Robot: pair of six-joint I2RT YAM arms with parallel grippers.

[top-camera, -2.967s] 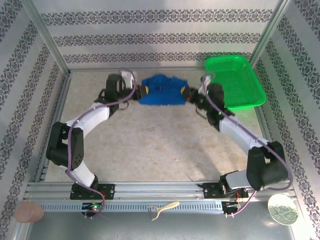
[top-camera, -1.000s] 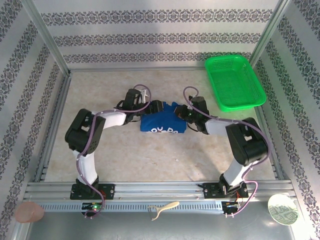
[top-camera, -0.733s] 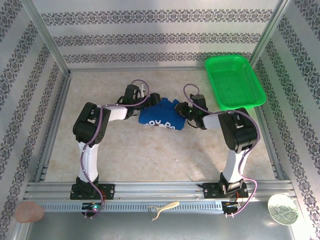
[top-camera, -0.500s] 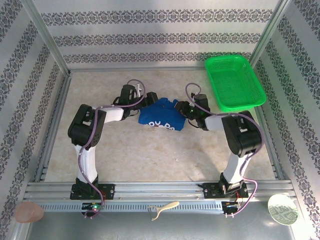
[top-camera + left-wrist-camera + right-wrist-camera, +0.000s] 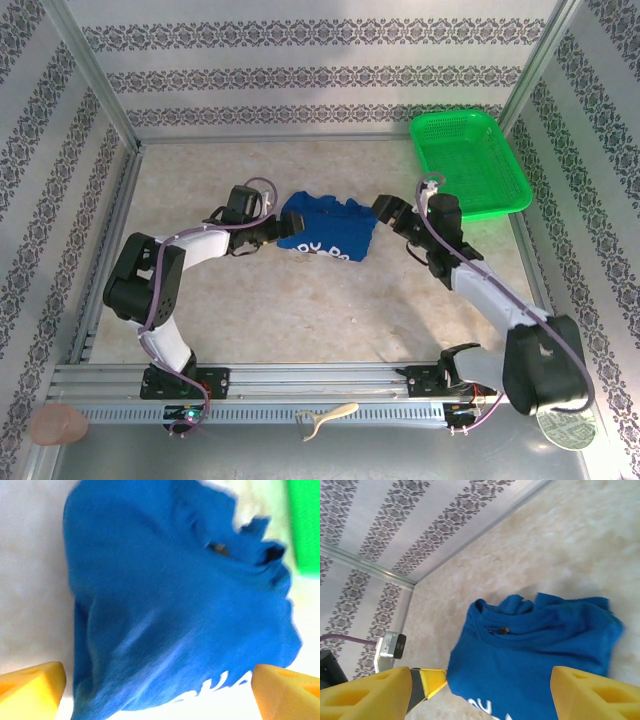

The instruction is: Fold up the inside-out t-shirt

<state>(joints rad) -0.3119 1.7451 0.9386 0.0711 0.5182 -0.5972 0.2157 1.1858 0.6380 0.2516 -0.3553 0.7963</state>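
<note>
**Operator:** How do my tools stand?

**Spotter:** Your left tool [image 5: 272, 228] is spread wide. In its wrist view [image 5: 157, 675] the two yellow fingers [image 5: 30, 687] sit at the bottom corners with nothing gripped between them. Your right tool [image 5: 390, 212] is partly open and holds nothing. Its wrist view [image 5: 492, 680] shows yellow fingers [image 5: 592, 695] apart, with open tabletop and cloth beyond them.

**Operator:** And the inside-out t-shirt?

**Spotter:** The inside-out t-shirt [image 5: 325, 228] lies on the tabletop [image 5: 300, 310] between your two tools, in a bunched blue heap. Your left tool's tips are right at its left edge, and I cannot tell whether they touch the cloth. Your right tool is just beside its right edge, slightly apart from it. White lettering [image 5: 322, 250] runs along the shirt's near edge. The left wrist view [image 5: 165, 605] shows rumpled folds at close range, and the right wrist view [image 5: 535, 650] shows the neck opening toward the far wall.

**Operator:** Anything further out?

**Spotter:** A green basket [image 5: 515, 170] sits at the far right corner of the tabletop, beyond your right arm and apart from the shirt.
</note>
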